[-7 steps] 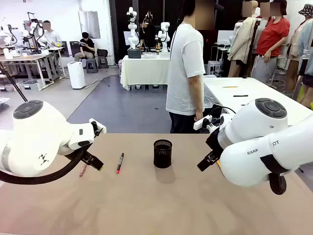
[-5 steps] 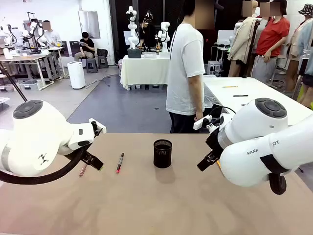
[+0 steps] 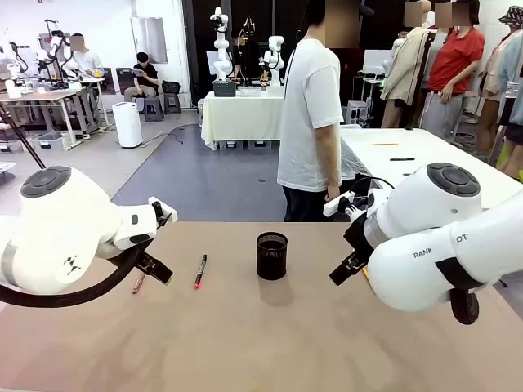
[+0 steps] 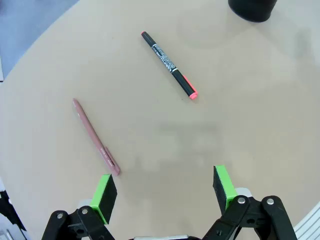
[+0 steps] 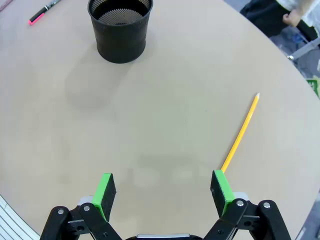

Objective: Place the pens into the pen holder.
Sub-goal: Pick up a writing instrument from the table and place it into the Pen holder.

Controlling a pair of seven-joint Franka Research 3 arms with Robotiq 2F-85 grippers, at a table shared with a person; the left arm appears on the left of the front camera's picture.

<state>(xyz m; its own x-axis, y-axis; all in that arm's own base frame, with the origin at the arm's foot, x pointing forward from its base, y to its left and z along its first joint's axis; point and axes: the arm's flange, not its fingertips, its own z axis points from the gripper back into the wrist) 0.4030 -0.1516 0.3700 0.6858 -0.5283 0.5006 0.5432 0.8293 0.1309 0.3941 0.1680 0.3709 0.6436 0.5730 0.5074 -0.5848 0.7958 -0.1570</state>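
With the left gripper (image 4: 162, 185) and right gripper (image 5: 162, 187) both spread wide and empty, the black pen (image 4: 169, 64) and brown pen (image 4: 95, 137) lie flat left of the holder (image 5: 120, 27), the yellow pencil (image 5: 241, 134) right, and these 3 thin sticks may roll away from closing pads.

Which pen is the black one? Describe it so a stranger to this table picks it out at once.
On the tan table, find the black mesh pen holder near the middle. To its left in the front view lies the black pen, flat on the tabletop. Its pink-red tip and dark barrel set it apart from the plain reddish-brown pen farther left.
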